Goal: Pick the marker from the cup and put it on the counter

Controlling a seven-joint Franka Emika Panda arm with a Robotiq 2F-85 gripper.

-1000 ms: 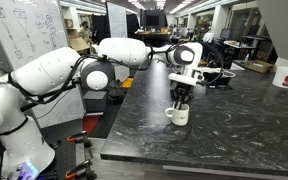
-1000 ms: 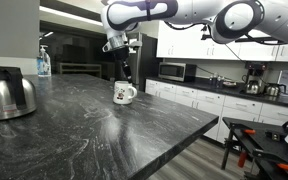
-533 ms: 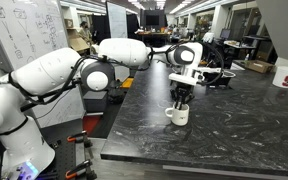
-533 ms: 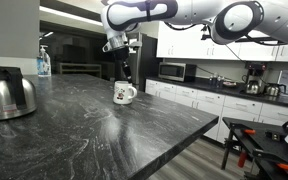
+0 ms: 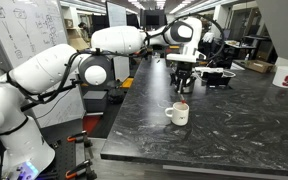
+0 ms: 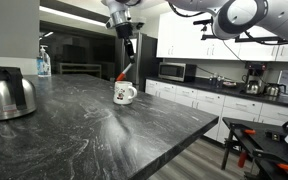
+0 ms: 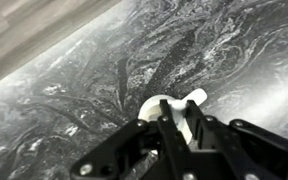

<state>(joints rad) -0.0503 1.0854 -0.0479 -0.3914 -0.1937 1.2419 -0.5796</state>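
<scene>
The white cup [image 5: 179,114] stands on the black marbled counter [image 5: 239,135] near its end; it also shows in the other exterior view [image 6: 125,94]. My gripper [image 6: 127,57] hangs well above the cup, shut on the marker [image 6: 123,70]. The marker slants down from the jaws with its red end lowest, clear of the cup's rim. In an exterior view the gripper [image 5: 183,80] is straight over the cup. In the wrist view the shut jaws [image 7: 174,128] cover part of the cup [image 7: 164,101] far below; the marker itself is hard to make out there.
A shiny metal kettle [image 6: 6,95] stands on the counter [image 6: 94,125]. A white bucket with red print [image 5: 287,74] stands far along the counter, and dark clutter [image 5: 217,76] lies behind the cup. The counter edge drops off close to the cup.
My gripper has risen from the cup's mouth to well above it, drawing the marker out of the cup. The cup has stayed in place.
</scene>
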